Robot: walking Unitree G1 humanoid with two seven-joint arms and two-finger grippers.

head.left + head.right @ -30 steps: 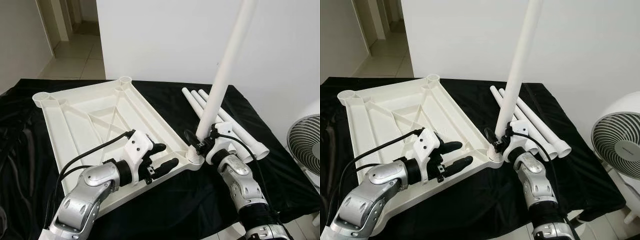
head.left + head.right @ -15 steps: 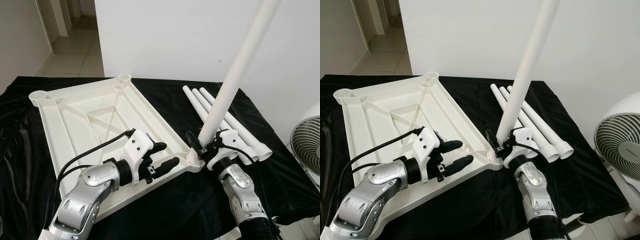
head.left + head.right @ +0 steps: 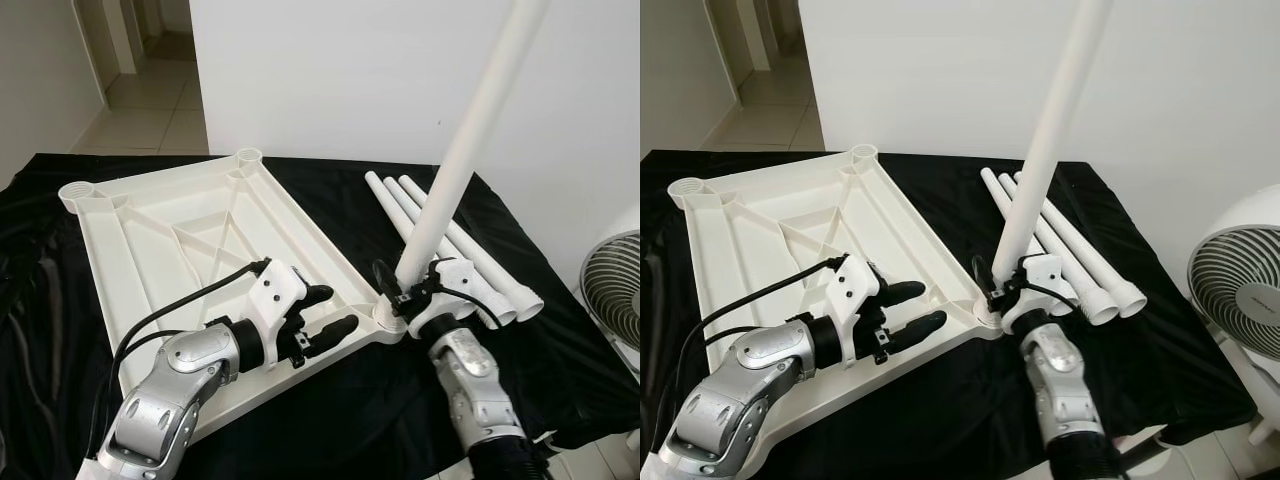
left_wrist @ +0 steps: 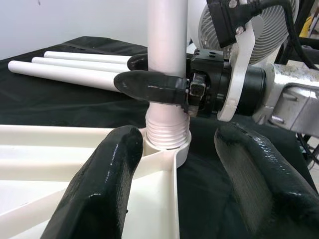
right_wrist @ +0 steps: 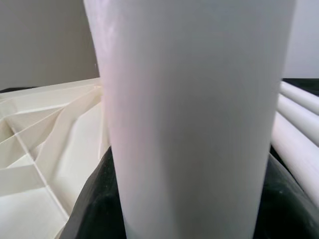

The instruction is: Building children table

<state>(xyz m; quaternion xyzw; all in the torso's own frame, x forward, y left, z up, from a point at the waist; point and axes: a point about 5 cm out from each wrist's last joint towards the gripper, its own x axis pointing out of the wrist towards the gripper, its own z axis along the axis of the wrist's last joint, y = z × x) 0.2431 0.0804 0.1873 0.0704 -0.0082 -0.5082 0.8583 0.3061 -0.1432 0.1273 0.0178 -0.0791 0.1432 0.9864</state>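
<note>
**Tabletop, legs and arms on the cloth**

An upturned tabletop [image 3: 190,250] lies on a cloth-covered surface [image 3: 300,420]. At its near right corner socket [image 3: 388,318] a leg [image 3: 460,165] stands, tilted rightward. Behind it and to its right, three spare legs [image 3: 470,250] lie side by side (touching). A fan [image 3: 1240,290] stands far right, off the cloth.

Surface: a black cloth [image 3: 330,400] is covering the table.
Centre-left: a white tabletop [image 3: 150,240] is lying upside down.
Centre-right: three white legs [image 3: 470,250] are lying side by side.
</note>
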